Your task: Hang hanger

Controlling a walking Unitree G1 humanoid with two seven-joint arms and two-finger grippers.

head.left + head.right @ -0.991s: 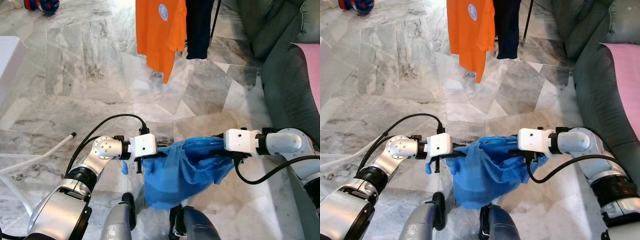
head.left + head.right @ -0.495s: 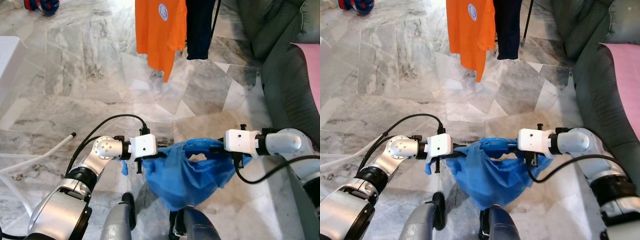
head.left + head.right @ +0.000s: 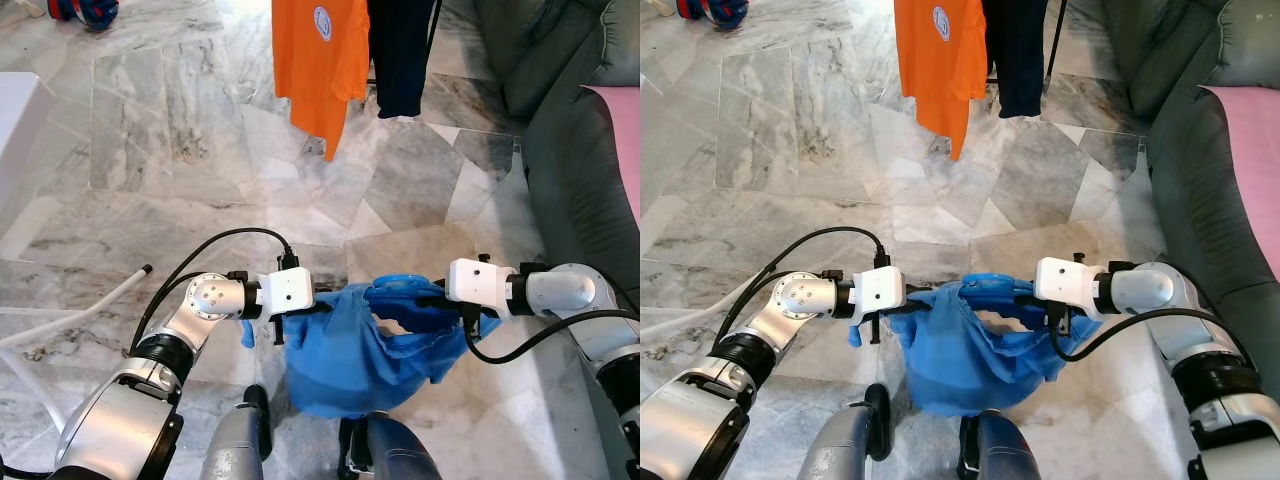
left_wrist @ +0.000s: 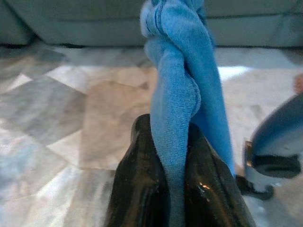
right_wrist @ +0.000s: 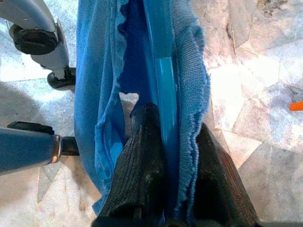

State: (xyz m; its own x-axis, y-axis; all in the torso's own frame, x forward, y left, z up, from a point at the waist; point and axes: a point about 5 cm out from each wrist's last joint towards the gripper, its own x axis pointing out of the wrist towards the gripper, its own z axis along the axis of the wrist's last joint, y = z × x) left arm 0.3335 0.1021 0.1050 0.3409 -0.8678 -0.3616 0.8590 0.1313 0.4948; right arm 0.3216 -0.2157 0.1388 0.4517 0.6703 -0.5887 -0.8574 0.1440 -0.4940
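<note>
Marble floor — grey-veined slabs across most of the frame, open through the centre and left.

Grey sofa — along the right edge, a pink cloth on its seat at far right.

Orange shirt and dark garment — hanging at top centre.

Blue garment — lower centre, slung between the two grippers and sagging toward the bottom edge. It is draped over a blue hanger, whose bar shows inside the cloth.

Left arm — bent in from the lower left, forearm level. Left gripper — fingers pressed onto a twisted fold of the blue garment.

Right arm — reaching in from the right edge, forearm level. Right gripper — fingers clamped on the hanger bar with cloth edges beside it.

White rod — left edge, on the floor.
</note>
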